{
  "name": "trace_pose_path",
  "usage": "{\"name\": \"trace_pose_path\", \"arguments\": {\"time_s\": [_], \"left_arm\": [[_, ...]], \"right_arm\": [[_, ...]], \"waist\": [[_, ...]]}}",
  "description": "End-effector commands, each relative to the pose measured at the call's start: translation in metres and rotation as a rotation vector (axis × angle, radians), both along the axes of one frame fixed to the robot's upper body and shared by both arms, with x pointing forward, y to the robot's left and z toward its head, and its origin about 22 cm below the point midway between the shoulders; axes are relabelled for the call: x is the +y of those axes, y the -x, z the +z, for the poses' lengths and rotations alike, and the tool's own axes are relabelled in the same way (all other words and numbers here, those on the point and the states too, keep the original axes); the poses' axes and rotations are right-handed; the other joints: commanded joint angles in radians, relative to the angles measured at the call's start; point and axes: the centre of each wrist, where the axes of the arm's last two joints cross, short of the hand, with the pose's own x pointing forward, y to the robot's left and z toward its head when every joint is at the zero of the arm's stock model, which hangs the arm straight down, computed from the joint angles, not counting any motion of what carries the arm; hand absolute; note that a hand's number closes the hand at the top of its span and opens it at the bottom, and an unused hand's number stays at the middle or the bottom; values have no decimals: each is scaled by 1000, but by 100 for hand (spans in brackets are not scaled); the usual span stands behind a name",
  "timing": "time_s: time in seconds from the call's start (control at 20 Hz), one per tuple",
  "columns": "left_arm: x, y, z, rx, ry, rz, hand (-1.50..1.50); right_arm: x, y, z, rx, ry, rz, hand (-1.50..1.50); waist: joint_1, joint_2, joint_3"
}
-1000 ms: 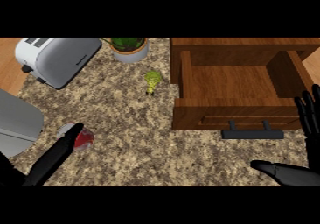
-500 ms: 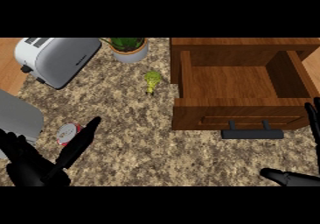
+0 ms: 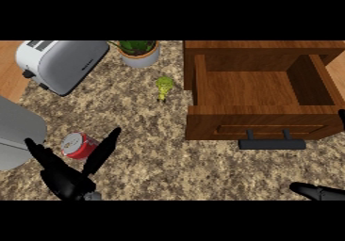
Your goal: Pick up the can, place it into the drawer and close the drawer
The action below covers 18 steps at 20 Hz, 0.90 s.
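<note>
Down at seven o'clock my left hand [image 3: 67,179] is spread wide, fingers straight and splayed, gripping nothing. One long finger points up toward one o'clock and ends just beside the can [image 3: 77,145]; another finger rises at the hand's eleven o'clock. The can, red with a pale lid, stands upright on the speckled stone counter [image 3: 168,155], just to the upper right of that hand, and I cannot tell whether any finger touches it.

My right hand [image 3: 321,191] shows only as a dark finger at five o'clock along the lower edge, with another thin tip at three o'clock by the right edge. The parts I see look straight and hold nothing.

Up at one to two o'clock the wooden drawer [image 3: 262,89] stands pulled open, its inside bare wood, its black handle [image 3: 271,142] facing me on the front panel. The can is well apart from it, over at its eight o'clock.

At eleven o'clock sits a silver toaster [image 3: 61,63]; at twelve, a potted plant [image 3: 139,51]; just below that, a small yellow-green object [image 3: 163,87]. A grey appliance [image 3: 14,132] fills nine o'clock.
</note>
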Motion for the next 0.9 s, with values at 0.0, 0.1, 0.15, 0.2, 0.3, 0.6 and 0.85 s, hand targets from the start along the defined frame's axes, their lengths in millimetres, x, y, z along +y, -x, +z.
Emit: {"name": "trace_pose_path", "arguments": {"time_s": [0.0,0.1,0.15,0.2,0.3,0.6,0.85], "left_arm": [[15,-8,-18,-13,21,113,-150],[5,-15,-29,-1,18,124,-150],[9,-2,-28,12,47,111,-150],[-2,1,-32,16,59,124,-150],[-4,-6,-33,11,54,125,-150],[8,13,-40,41,41,134,-150],[20,-6,-43,57,69,123,-150]], "right_arm": [[0,0,7,-13,-8,-13,-150],[-14,7,12,-5,6,-22,-150],[-5,-2,4,7,6,4,-150],[-4,1,9,-3,5,-7,-150],[-10,21,11,-4,5,5,-150],[-12,15,10,3,5,-15,-150],[-13,27,13,-2,4,-10,-150]], "waist": [[-1,0,-1],[-6,0,-1],[1,0,-1],[1,0,-2],[-4,-1,-1],[4,-2,-3],[0,-2,-4]]}}
